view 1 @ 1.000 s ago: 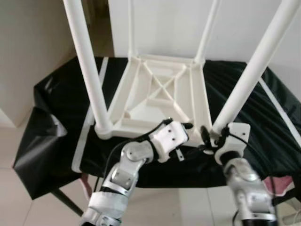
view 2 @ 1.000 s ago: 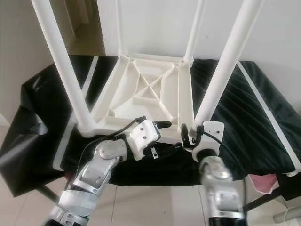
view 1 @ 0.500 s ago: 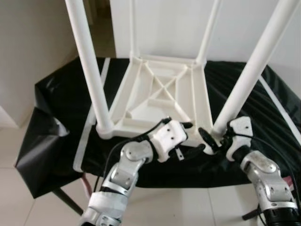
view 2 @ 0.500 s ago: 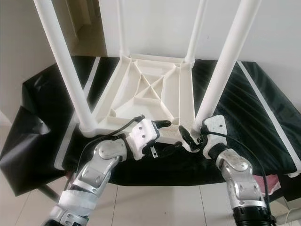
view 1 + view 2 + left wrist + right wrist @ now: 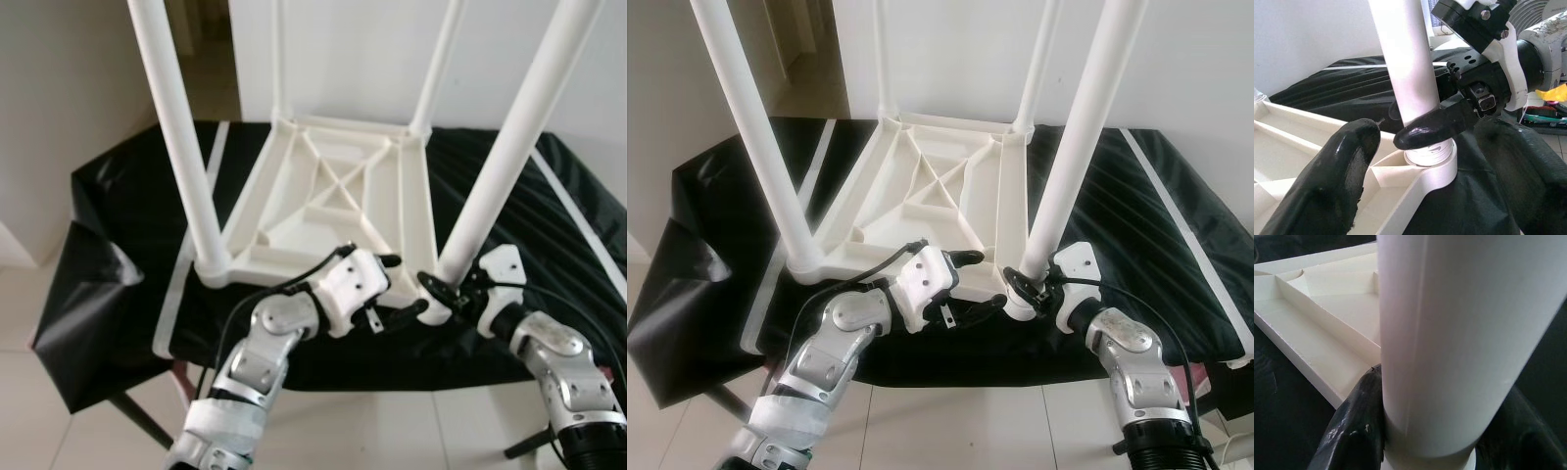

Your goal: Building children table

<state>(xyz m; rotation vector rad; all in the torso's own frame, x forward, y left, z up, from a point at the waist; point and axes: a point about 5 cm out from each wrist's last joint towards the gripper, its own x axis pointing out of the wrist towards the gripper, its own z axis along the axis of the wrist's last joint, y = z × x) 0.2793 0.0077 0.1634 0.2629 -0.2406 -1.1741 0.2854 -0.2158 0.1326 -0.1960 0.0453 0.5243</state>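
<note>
An upturned white children's table (image 5: pixel 333 201) lies on a black-draped work surface (image 5: pixel 118 206), its four legs pointing up. The right gripper (image 5: pixel 1024 289) is clamped around the base of the near right leg (image 5: pixel 500 147), at its corner socket. The left gripper (image 5: pixel 397 294), fingers spread, sits just beside that corner.
</note>
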